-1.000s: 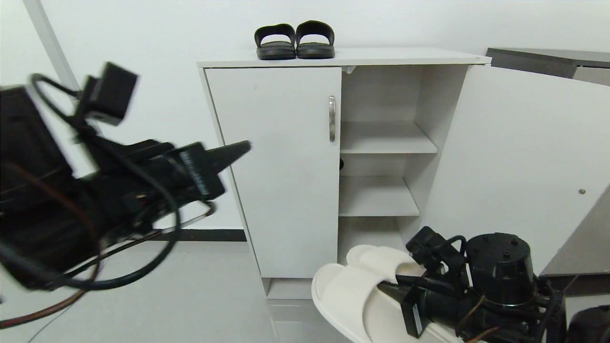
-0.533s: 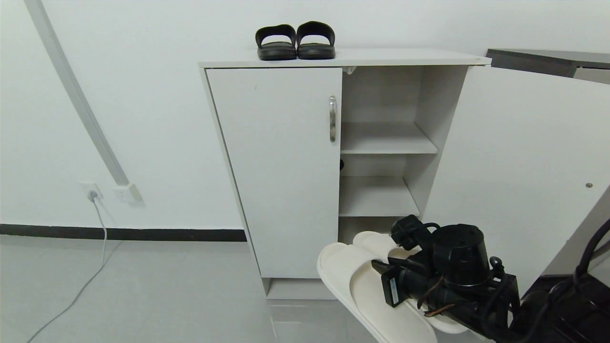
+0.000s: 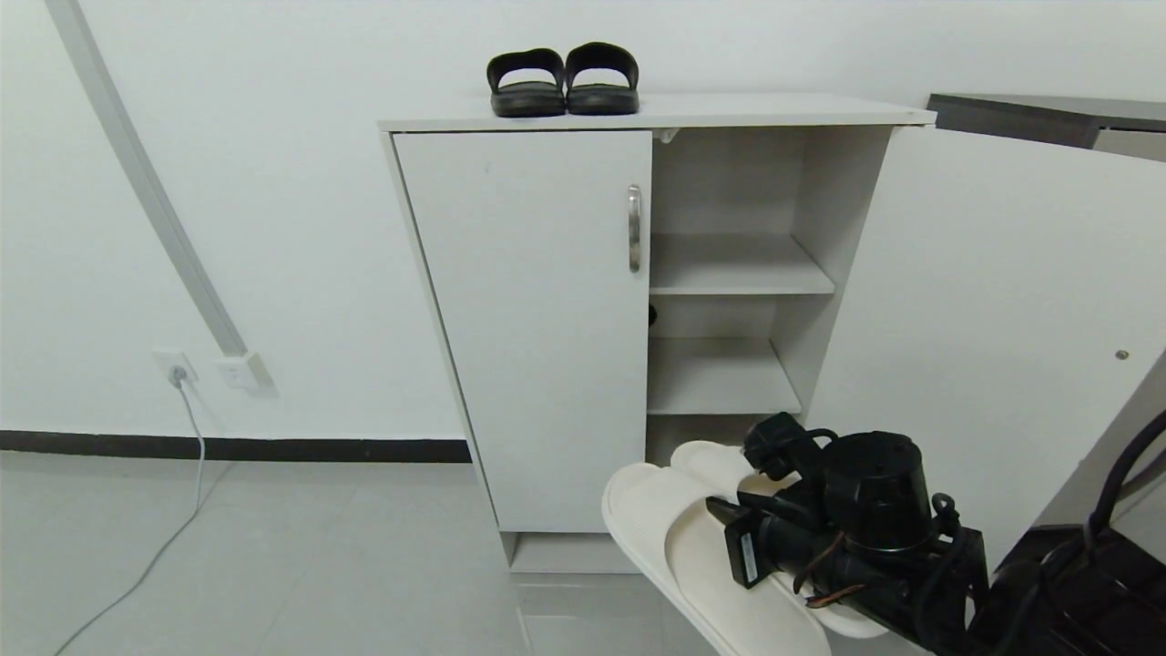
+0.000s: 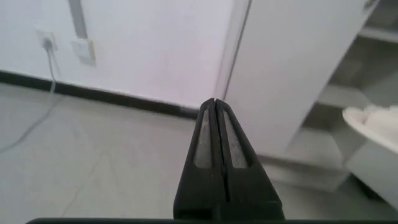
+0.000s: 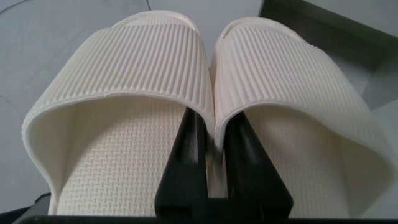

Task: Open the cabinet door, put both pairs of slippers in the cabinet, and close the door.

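Clamping adjoining straps, my right tool [image 5: 214, 127] holds both white slippers [image 5: 155, 68] as one; left tool [image 4: 215, 109] clenched, empty.

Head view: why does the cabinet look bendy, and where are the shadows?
Head view: the cabinet's sides slant inward toward the floor and the open door flares wide, a wide-lens effect; soft shade sits under the shelves. Right wrist view: shade pools under the white slippers' straps around the dark tool.
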`<state>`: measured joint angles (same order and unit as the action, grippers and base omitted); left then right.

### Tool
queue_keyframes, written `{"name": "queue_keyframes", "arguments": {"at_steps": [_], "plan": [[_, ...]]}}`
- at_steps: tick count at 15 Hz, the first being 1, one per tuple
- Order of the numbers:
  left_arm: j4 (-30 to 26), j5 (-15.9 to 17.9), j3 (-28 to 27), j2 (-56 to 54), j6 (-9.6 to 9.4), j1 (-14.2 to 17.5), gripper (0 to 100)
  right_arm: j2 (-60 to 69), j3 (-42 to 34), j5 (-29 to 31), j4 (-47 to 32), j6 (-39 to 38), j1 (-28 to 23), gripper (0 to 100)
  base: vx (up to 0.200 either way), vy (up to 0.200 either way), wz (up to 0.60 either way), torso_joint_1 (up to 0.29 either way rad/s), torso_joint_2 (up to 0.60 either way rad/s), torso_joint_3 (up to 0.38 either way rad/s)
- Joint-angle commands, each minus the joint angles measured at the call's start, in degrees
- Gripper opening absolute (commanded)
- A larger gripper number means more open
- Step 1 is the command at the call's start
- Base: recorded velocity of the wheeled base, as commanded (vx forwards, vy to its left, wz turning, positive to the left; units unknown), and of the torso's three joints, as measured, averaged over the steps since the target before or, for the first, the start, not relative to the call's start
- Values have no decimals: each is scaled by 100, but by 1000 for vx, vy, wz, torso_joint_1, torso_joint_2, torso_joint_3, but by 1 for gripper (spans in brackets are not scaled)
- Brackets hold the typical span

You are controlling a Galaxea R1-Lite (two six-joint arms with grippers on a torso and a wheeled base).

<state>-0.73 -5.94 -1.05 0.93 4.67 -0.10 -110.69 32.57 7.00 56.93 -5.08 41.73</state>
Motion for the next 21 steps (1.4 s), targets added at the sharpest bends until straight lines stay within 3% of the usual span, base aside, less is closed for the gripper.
{"name": "queue_keyframes", "arguments": {"at_steps": [1, 2, 4, 6, 8, 11, 19, 21], "plan": [[12, 5, 70, -93, -27, 10, 0, -84, 74, 144, 11, 16, 20, 0, 0, 0, 0, 0, 0, 0], [12, -4, 70, -93, -36, 10, 0, -260, 223, 575, 73, 25, 63, 0, 0, 0, 0, 0, 0, 0], [91, -13, 87, -93, 166, 10, 0, -752, 856, 1647, 363, -124, 248, 0, 0, 0, 0, 0, 0, 0], [91, -13, 87, -93, 166, 10, 0, -1411, 1471, 2869, 371, -458, 327, 0, 0, 0, 0, 0, 0, 0], [91, -4, 87, -93, 166, 10, 0, -1930, 2078, 3651, 371, -669, 248, 0, 0, 0, 0, 0, 0, 0], [91, -4, 87, -93, 166, 10, 0, -2000, 2183, 3686, 371, -661, 213, 0, 0, 0, 0, 0, 0, 0], [91, -4, 87, -93, 166, 10, 0, -2009, 2157, 3668, 389, -669, 204, 0, 0, -200, 0, 5, 1, 2], [91, -4, 87, -93, 166, 10, 0, -2035, 2166, 3660, 389, -661, 204, 0, 0, 0, 0, 0, 0, 0]]}}
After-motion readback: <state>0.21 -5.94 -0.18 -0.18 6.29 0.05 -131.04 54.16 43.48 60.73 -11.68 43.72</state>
